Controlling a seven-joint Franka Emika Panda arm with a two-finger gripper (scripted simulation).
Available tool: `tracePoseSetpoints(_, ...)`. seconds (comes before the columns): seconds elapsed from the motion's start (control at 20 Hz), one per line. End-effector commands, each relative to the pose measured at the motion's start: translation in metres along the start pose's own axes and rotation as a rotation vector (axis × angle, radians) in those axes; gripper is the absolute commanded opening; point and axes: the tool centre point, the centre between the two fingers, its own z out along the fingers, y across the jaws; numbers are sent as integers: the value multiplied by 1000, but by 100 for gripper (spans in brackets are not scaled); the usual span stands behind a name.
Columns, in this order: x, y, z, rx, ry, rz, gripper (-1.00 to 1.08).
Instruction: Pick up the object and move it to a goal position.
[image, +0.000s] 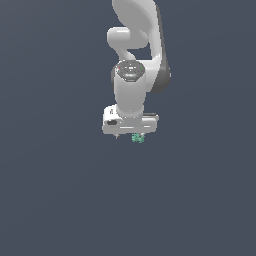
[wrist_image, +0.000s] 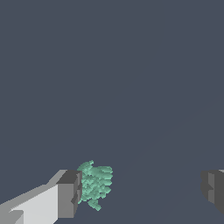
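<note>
1. Nearest the wrist camera, the claw (wrist_image: 140, 192) stands wide open: one dark finger pad (wrist_image: 70, 192) sits right against the teal-green knobbly clump (wrist_image: 95, 184), while the other pad is well apart on the far side of the gap, with nothing between it and the clump.

2. The clump is therefore off-centre between the jaws, pressed to one finger or just beside it; whether they truly touch I cannot tell. In the exterior view the clump (image: 138, 138) shows just under the claw's white body (image: 131, 124), toward the exterior view's right.

3. The step in hand looks like the grasp. To do it well, I would judge it wise to centre the claw over the clump before closing. Otherwise the travelling finger will sweep the lumpy clump sideways, and an irregular shape may roll or pinch on a single knob.

4. Farther out, the dark grey surface (image: 60, 200) shows no edge, wall or other thing in either view, so there seems ample room to lift and carry in any direction. No goal marker is visible.

5. Farthest back, the arm (image: 132, 80) rises straight above the claw.
</note>
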Motion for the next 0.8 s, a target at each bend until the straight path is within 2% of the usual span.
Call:
tracePoseSetpoints(0.0, 0, 0, 0, 0, 0, 0, 100)
tracePoseSetpoints(0.45, 6, 19, -2, -17, 16, -22, 100)
tracePoseSetpoints(0.75, 4, 16, 1, -16, 16, -17, 100)
